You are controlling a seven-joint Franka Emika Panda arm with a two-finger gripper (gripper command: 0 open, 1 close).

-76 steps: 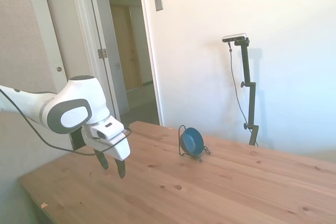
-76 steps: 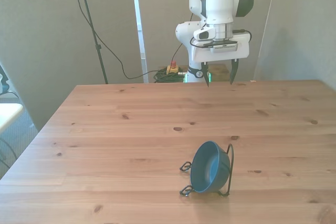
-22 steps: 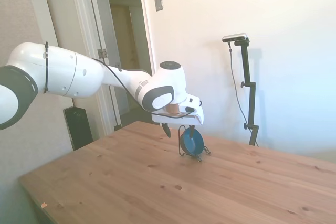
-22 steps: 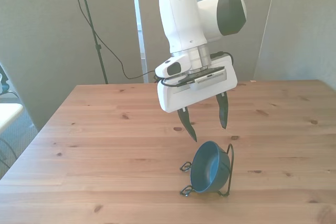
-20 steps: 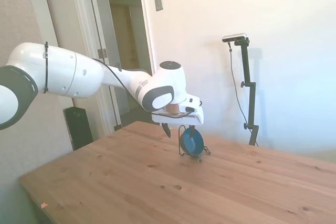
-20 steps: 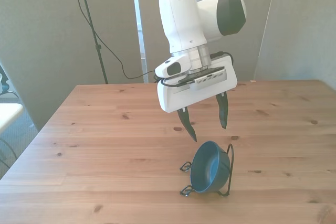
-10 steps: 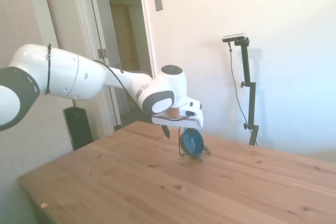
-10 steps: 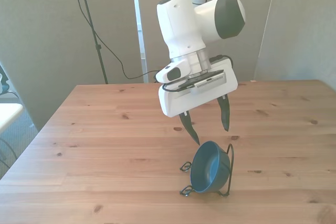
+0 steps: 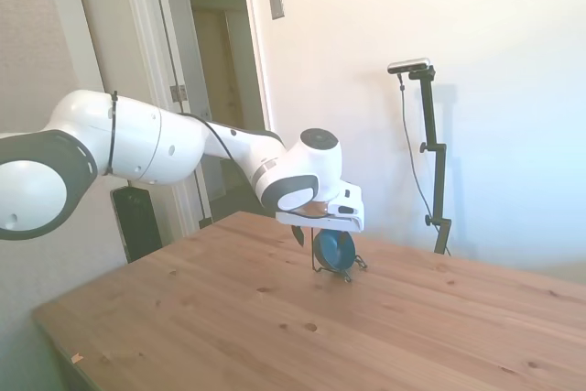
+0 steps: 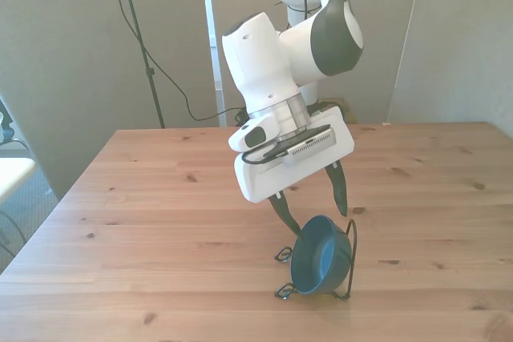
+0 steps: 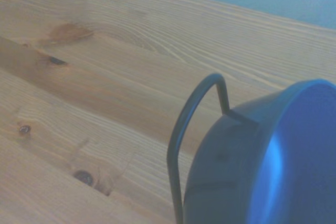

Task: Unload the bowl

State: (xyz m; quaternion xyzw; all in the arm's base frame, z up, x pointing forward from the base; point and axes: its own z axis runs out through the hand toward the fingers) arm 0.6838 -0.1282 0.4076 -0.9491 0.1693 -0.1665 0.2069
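Nothing unloaded yet: I am only at the bowl.

My two-finger gripper (image 10: pixel 314 200) hangs with jaws spread and empty just above the small round dark-blue bowl (image 10: pixel 318 263), which stands on edge in the thin black wire rack (image 10: pixel 351 255) on the wooden table (image 10: pixel 160 198); gripping, lifting out and setting down all remain.

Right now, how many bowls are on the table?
1. The dark-blue bowl stands on edge in the black wire rack, near the table's front edge in the front view, just below the open gripper. None appears hidden.
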